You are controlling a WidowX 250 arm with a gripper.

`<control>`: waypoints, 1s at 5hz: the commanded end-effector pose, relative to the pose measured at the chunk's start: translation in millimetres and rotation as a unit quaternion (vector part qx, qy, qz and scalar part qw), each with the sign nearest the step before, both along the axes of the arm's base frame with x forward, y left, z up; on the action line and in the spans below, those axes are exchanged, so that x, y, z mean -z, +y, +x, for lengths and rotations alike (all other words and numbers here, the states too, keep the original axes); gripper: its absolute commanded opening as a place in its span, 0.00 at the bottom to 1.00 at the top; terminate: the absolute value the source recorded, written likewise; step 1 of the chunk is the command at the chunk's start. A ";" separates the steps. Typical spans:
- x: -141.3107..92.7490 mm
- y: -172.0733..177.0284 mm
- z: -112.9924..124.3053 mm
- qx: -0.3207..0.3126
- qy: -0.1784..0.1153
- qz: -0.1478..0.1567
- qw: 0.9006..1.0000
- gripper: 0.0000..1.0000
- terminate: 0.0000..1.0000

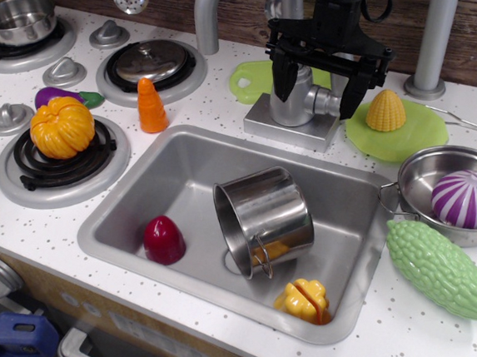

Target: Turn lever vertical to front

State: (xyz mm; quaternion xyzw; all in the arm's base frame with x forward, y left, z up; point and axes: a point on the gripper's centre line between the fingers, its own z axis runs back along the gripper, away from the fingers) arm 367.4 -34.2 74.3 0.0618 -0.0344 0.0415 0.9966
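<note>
The black gripper (319,84) hangs with jaws spread apart, straddling the faucet body beside the lever (332,101).

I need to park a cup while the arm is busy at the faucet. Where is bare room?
Free: the sink floor's back-left part, behind the red piece; the counter strip between the carrot and faucet base. Crowded: around the tool open at the lever, and the right side with bowl and green gourd.

Three pots (265,220); three knobs (64,72)
</note>
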 end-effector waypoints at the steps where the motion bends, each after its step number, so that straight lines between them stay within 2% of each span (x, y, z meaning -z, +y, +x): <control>1: 0.0 0.0 0.0 0.000 0.000 0.000 1.000 1.00 0.00; 2: -9.4 6.9 8.8 0.004 -0.043 0.010 0.999 1.00 0.00; 3: -26.3 9.6 20.6 0.002 -0.075 -0.010 0.997 1.00 0.00; 4: -37.8 2.1 34.5 -0.001 -0.101 -0.019 0.995 1.00 0.00; 5: -40.4 -2.4 40.8 -0.002 -0.109 -0.018 0.994 1.00 0.00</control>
